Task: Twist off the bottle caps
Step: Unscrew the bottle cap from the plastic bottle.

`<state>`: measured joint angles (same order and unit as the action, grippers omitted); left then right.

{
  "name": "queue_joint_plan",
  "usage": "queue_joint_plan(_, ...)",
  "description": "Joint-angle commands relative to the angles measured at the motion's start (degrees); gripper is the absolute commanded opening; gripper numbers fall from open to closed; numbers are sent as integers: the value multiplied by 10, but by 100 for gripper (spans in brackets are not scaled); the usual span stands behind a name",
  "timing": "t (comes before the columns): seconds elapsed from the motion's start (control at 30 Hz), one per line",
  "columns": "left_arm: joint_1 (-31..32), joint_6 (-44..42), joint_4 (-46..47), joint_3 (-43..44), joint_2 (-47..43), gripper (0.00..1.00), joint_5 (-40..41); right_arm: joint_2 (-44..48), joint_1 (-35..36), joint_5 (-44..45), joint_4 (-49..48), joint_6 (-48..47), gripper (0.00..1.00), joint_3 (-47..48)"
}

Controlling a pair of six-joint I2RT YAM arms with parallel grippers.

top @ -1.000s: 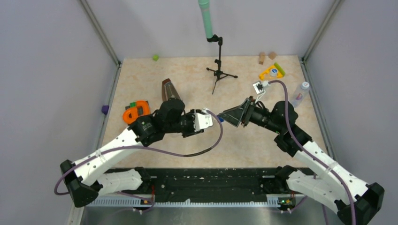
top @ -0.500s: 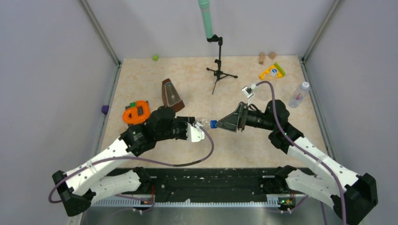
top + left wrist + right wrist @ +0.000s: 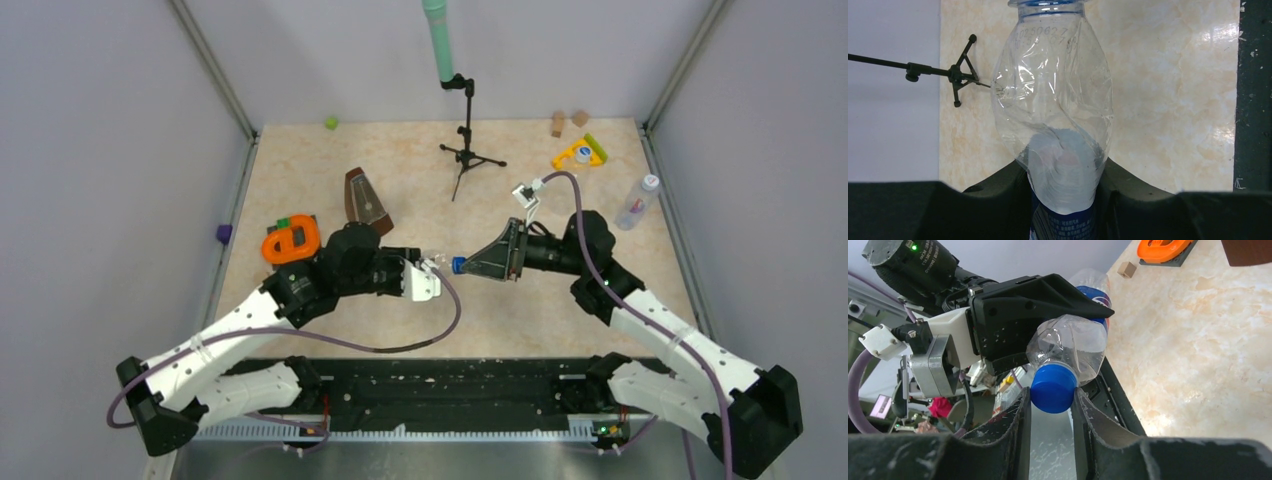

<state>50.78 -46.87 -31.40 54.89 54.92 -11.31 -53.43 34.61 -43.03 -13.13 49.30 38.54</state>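
Nearest my right gripper (image 3: 1050, 402), its two fingers were pinched on the dark blue cap (image 3: 1052, 388), one on each side. The cap faced straight into that claw. The labelled bottle (image 3: 1070, 342) ran on behind it, its long axis slanting down from the cap, its body clamped in the left gripper (image 3: 1063, 182). Farther off, a white-capped bottle (image 3: 636, 204) sat by the right wall, nearer my right arm.
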Motion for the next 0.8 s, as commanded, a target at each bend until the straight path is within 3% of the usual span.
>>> queue_joint_plan(0.0, 5, 11, -25, 41, 23, 0, -22, -2, -2, -21, -6, -22, 25, 17)
queue_joint_plan(0.2, 5, 31, -73, 73, 54, 0, -42, -2, -1, -6, 46, -69, 23, 28)
queue_joint_plan(0.33, 5, 45, -111, 102, 74, 0, -61, 6, 1, -23, 63, -127, 1, 28)
queue_joint_plan(0.77, -4, 59, -164, 151, 96, 0, -215, 94, 16, -23, 38, -308, 0, -21)
